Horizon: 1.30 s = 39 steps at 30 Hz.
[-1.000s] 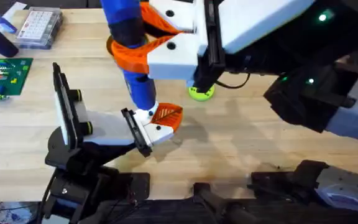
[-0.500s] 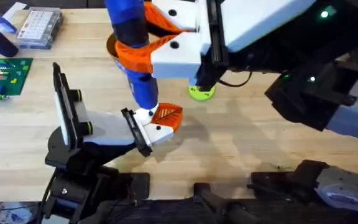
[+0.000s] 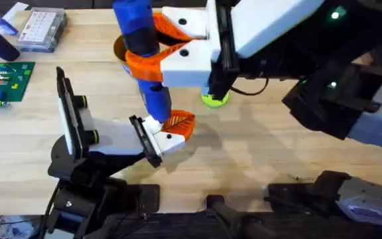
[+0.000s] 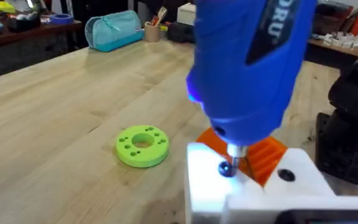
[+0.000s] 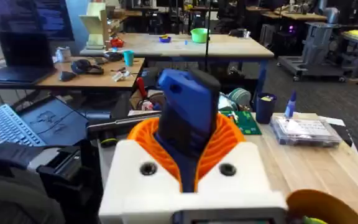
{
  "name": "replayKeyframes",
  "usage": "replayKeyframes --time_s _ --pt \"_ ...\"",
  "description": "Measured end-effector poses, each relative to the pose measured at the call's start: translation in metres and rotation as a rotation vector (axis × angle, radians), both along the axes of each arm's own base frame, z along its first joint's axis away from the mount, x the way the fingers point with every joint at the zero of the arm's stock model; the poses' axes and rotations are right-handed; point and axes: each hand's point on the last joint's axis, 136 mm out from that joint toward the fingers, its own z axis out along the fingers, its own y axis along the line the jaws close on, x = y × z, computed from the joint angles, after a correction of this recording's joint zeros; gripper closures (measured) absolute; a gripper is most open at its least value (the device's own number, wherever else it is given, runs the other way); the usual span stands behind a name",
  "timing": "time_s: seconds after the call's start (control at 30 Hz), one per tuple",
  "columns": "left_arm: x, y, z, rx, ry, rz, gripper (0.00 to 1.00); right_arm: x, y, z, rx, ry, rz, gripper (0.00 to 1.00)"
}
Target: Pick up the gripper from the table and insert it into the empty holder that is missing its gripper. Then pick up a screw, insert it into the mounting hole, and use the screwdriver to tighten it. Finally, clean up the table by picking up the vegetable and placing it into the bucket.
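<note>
Gripping the thick bright-blue cylindrical screwdriver (image 3: pixel 141 60), the right end effector (image 3: pixel 152 52) is driving the screw; the tip should stay vertical over the mounting hole. Left end effector's state: closed.

The screwdriver (image 4: pixel 248 65) hangs large and bright blue over the desk (image 4: pixel 55 118), its body stepping narrower toward a short metal tip. That tip meets a dark screw head (image 4: pixel 226 168) set in a white block (image 4: pixel 253 193). A second dark hole (image 4: pixel 285 175) sits a little to one side on the same block. Just behind the tip rises the gripper (image 4: pixel 263 155) with its orange ribs (partly hidden by the blue body). On the bare wood lies a flat lime-green disc (image 4: pixel 142 145) with a ring of small holes, apart from the block. Farther back stands a teal pouch (image 4: pixel 112 29) beside a cup of pens (image 4: pixel 152 30).
</note>
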Motion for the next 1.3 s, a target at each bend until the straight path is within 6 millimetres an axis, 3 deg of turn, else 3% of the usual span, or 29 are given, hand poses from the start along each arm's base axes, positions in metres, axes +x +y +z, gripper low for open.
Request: replayKeyframes --time_s 1.3 --pt "0.0 0.0 0.0 0.0 0.0 0.0 0.988 -0.0013 -0.0011 0.0075 0.027 -0.025 0.001 0.924"
